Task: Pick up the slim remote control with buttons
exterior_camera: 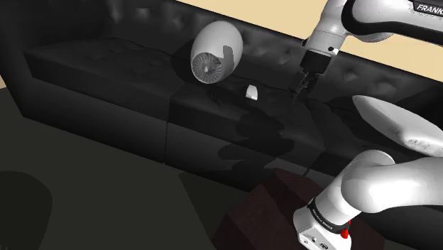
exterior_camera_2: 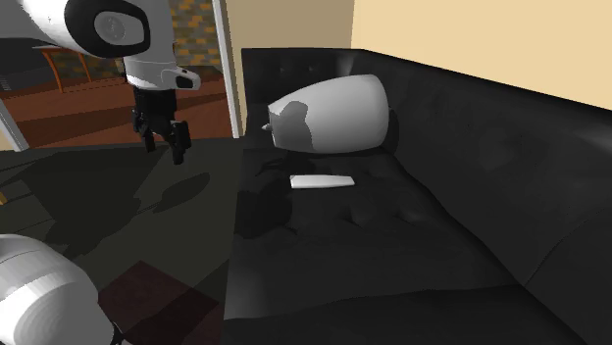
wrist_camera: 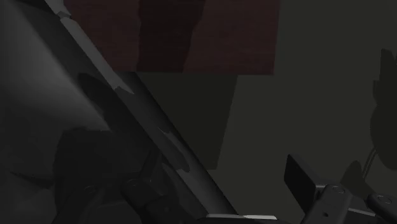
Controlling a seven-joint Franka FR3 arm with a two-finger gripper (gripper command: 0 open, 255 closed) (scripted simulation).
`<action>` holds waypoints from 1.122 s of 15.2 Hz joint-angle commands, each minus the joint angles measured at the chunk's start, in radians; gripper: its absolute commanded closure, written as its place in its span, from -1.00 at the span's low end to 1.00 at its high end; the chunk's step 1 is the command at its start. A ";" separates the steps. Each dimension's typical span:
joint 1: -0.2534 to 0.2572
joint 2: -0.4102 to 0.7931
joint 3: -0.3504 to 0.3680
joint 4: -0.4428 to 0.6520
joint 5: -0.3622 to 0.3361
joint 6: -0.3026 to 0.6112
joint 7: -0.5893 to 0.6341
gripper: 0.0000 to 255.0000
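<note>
Arm: the gripper (exterior_camera_2: 165, 147) hangs pointing down, fingers apart and nothing between them. In the second exterior view it is above the dark floor (exterior_camera_2: 108, 191), just off the front edge of the black sofa (exterior_camera_2: 441, 235). The wrist view agrees: that edge runs slantwise below the hand, with the dark red block under the robot's base beyond it. Judgement: a ready stance for a grasp from above, with the approach not yet made.

Task item: the white remote control (exterior_camera_2: 322, 181) lies flat on the sofa seat, about midway between the front edge and the backrest, well apart from the gripper. Its buttons cannot be made out. Its top and long sides are unobstructed, which favours a pinch across its width.

Behind it: a large grey egg-shaped object (exterior_camera_2: 338, 116) rests against the backrest, just beside the remote. Judgement: a collision risk if the hand overshoots rearward.
</note>
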 commanded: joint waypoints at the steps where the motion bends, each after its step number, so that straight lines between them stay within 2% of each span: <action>1: 0.000 0.000 0.000 0.000 0.000 0.000 0.000 -1.00; 9: -0.064 0.291 0.006 0.126 -0.006 0.167 0.135 -1.00; 17: -0.120 0.574 -0.014 0.312 -0.021 0.266 0.266 -1.00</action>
